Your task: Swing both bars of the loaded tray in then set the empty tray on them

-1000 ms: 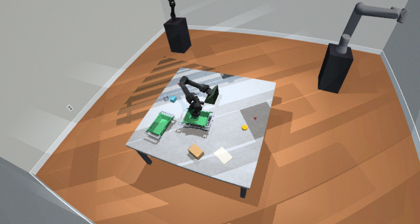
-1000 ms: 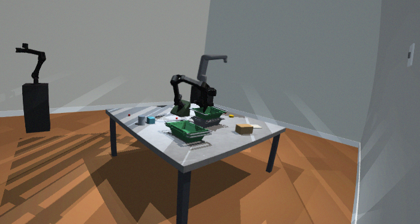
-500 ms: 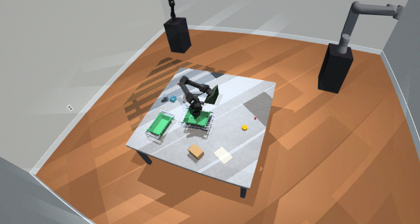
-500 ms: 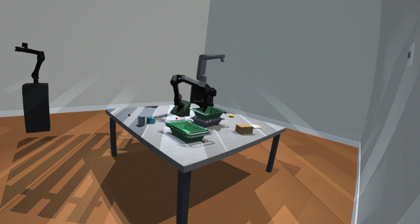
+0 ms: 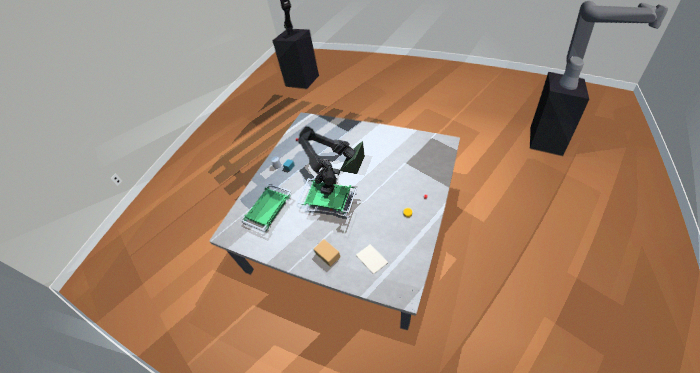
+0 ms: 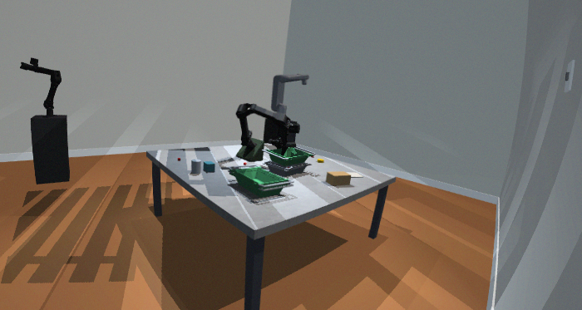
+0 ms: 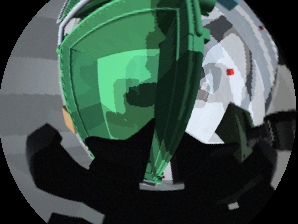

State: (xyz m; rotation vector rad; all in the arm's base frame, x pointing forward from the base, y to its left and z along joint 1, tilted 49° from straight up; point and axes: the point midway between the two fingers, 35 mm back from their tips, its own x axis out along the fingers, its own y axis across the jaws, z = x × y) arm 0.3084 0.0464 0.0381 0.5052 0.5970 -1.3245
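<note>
A green tray point(image 5: 337, 202) point(image 6: 287, 160) point(image 7: 130, 70), empty inside, is upright and looks about level just above a dark grey tray point(image 6: 287, 169). My gripper point(image 5: 326, 191) point(image 7: 159, 121) is shut on the green tray's long side wall and reaches down from the arm's side. The dark tray stands on the table and is mostly covered; its load is hidden. Pale wire bars show around the two trays, but I cannot tell how the dark tray's bars lie. I also cannot tell whether the green tray touches them.
Another green tray point(image 5: 267, 207) point(image 6: 259, 181) with pale wires stands nearby. A dark green angled block point(image 5: 354, 160) point(image 6: 250, 151) is beside the arm. Also on the table are a grey cylinder point(image 6: 195, 166), a teal block point(image 6: 209, 166), a tan box point(image 5: 327, 252), a cream sheet point(image 5: 372, 259) and a yellow disc point(image 5: 408, 212).
</note>
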